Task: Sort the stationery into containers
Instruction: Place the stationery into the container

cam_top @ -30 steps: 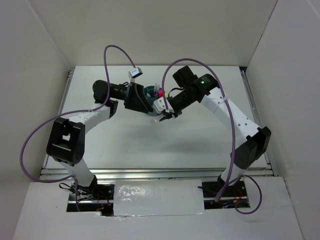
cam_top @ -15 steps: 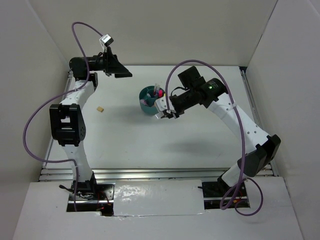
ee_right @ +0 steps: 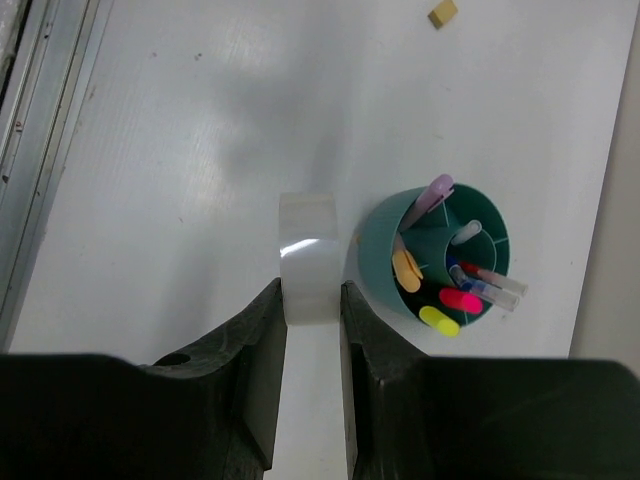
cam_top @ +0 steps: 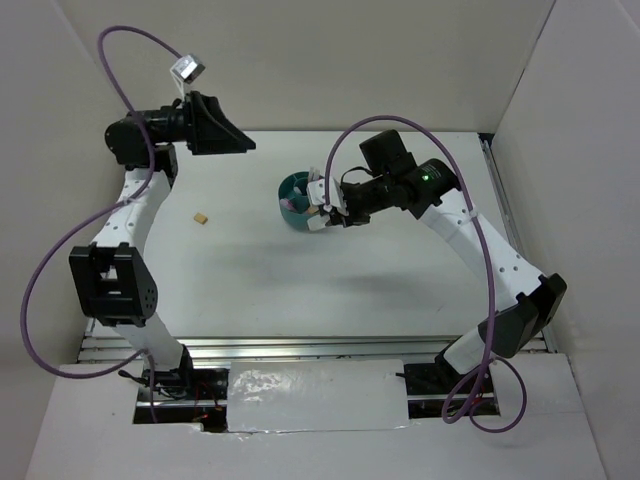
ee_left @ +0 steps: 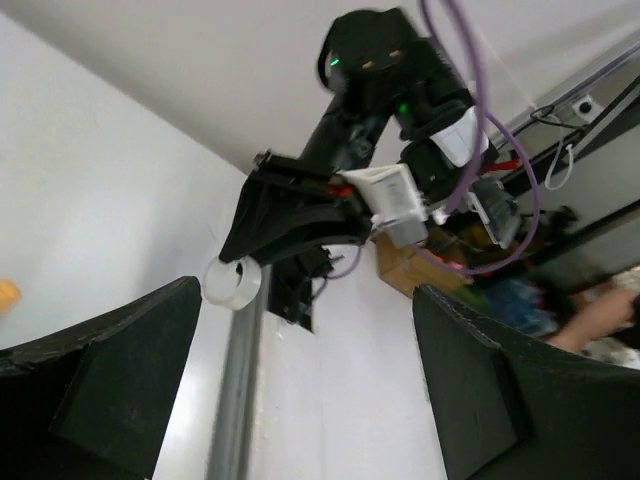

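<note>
Left gripper (cam_top: pixel 238 146): spread wide, holding nothing, raised at the back-left, well apart from the organizer.
Tan eraser (cam_top: pixel 202 218): lies alone on the surface (cam_top: pixel 250 270), left of the organizer.
Teal organizer (ee_right: pixel 375 250): upright; holds a lilac stick (ee_right: pixel 430 195) leaning over the rim, an orange stick (ee_right: pixel 405 268), a pink-capped highlighter (ee_right: pixel 460 299), a yellow-capped highlighter (ee_right: pixel 437 319) and thin pens (ee_right: pixel 485 282).
Clear ring (ee_right: pixel 308 255): held up off the surface, near the organizer.
Right gripper (cam_top: pixel 322 215): pinching the clear ring.
Change: 1 second ago the left gripper was at the organizer; it has swung away, uncovering the eraser.
</note>
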`<state>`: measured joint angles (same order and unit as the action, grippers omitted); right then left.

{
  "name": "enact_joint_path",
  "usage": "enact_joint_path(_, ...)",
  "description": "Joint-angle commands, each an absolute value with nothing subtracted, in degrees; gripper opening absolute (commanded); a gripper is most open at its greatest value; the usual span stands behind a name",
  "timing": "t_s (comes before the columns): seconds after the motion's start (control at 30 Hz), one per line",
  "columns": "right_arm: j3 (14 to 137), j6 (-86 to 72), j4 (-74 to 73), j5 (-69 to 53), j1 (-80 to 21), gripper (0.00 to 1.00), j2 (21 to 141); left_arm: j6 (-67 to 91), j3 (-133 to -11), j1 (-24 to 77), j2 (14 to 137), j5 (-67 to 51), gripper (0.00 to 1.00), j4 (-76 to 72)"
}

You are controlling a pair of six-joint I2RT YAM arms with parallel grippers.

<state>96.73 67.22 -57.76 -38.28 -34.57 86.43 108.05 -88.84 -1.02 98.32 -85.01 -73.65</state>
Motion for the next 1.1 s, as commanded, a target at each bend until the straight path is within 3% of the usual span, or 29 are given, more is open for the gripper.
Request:
enact_joint_path(0.0, 98.2, 64.2, -55.6, -35.7, -34.5, 0.12, 84.4, 107.3, -93.1, -2.3, 92.8, -80.2, 0.99, -81.8)
enact_joint_path(0.03, 98.4, 63.6, -55.5, -35.2, -34.5, 0.12, 84.4, 103.6, -93.6, -2.3, 92.7, -80.1, 0.99, -77.3)
enact_joint_path(0.07, 98.4, 63.1, -55.2, -34.9, -34.6, 0.12, 84.3, 97.8, -94.9, -2.4, 92.6, -79.3, 0.99, -57.6)
enact_joint_path(0.1, 98.3, 62.8, -54.8, -34.2, -34.6, 0.13, 84.3, 80.5, -96.6, -2.9, 93.2, -78.1, 0.99, -43.1)
enact_joint_path(0.13, 98.1, 61.8, -53.6, -33.7, -34.5, 0.12, 84.2, 69.8, -103.6, -3.6, 94.2, -76.4, 0.99, -7.7)
enact_joint_path(0.17, 98.0, 61.0, -52.9, -33.2, -34.6, 0.12, 84.2, 47.5, -108.6, -4.8, 96.0, -67.8, 0.99, 11.1)
enact_joint_path(0.23, 98.2, 58.3, -50.7, -32.2, -34.1, 0.12, 84.3, 33.8, -114.7, -5.2, 96.4, -54.7, 0.99, 27.7)
enact_joint_path(0.27, 98.2, 55.7, -49.9, -31.7, -33.8, 0.11, 84.2, 25.7, -115.5, -4.7, 94.7, -37.9, 0.99, 37.3)
enact_joint_path(0.37, 97.0, 47.8, -44.8, -31.3, -32.3, 0.08, 83.6, 24.5, -110.9, -5.4, 92.6, -28.8, 0.99, 37.7)
enact_joint_path(0.57, 98.6, 27.0, -28.8, -34.2, -26.6, 0.05, 86.5, 22.1, -100.1, -8.2, 91.6, -24.6, 0.99, 35.5)
enact_joint_path(0.87, 106.8, 24.5, -21.5, -44.0, -19.1, 0.07, 100.7, 28.0, -80.4, -16.6, 83.1, -45.5, 0.99, 12.8)
enact_joint_path(1.07, 115.4, 21.2, -20.3, -46.4, -15.5, 0.08, 111.1, 27.8, -78.4, -16.2, 83.2, -51.4, 0.99, 10.8)
